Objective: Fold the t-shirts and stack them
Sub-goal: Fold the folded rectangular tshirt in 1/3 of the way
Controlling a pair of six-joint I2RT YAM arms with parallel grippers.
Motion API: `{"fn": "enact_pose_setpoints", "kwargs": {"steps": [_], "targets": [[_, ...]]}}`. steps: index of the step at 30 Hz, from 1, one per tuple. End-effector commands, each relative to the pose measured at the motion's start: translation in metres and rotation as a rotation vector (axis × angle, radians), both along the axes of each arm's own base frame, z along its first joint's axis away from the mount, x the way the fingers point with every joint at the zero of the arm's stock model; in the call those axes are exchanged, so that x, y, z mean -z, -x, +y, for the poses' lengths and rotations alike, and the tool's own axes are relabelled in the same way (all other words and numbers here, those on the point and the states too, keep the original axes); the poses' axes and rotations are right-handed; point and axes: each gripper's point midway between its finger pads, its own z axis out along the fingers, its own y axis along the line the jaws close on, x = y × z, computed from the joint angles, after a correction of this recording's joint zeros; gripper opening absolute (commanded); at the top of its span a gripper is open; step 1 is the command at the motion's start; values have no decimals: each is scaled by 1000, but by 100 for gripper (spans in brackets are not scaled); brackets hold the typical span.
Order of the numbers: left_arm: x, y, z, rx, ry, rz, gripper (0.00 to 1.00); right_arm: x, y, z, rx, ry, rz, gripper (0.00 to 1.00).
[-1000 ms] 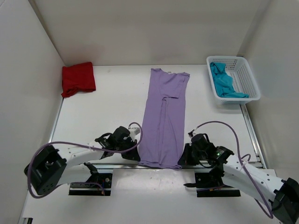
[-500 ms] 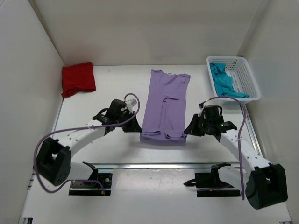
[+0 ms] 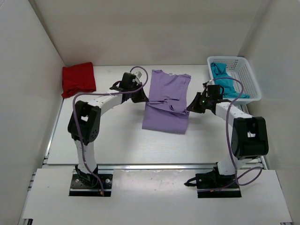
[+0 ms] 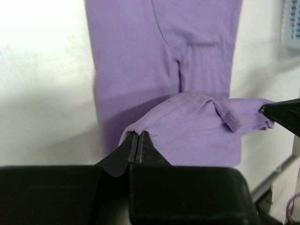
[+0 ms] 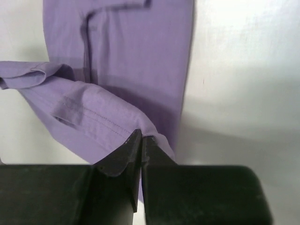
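Lavender t-shirt is laid mid-table. One hem corner is pinched in the closed left gripper, the other in the right gripper. The hem is held raised over the body, seemingly so it can be doubled toward the neck.

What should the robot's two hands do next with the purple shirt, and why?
Probably carry the lifted hem on toward the collar and lay it down there. The left gripper and right gripper are each shut on a hem corner of the lavender shirt, held up off the table. The collar end is not yet covered, so the fold looks unfinished.
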Motion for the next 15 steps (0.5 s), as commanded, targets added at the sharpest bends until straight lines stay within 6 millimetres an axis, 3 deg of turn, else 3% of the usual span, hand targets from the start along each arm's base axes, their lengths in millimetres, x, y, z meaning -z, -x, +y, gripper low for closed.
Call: {"fn": "enact_pose_setpoints", "kwargs": {"steps": [1,2,7,8,11,12,15], "targets": [[-1,-30,10,-41,-21,-24,0,-23,-44,0,-15,-43,-125,0],[-7,-35,6,-39,-10,-41,0,-23,-48,1,-18,-47,-131,0],[23,-51,8,-55,-17,10,1,1,-78,-2,-14,-53,-87,0],[22,-56,8,-59,-3,1,1,8,-83,-7,1,-55,-84,0],[8,-57,12,-76,56,-31,13,7,-88,-8,7,-93,-101,6],[12,-57,18,-90,64,-28,20,3,-88,-6,8,-101,-116,12],[-33,-52,21,-94,137,-119,35,-17,-89,-5,-15,-87,-170,27]]}}
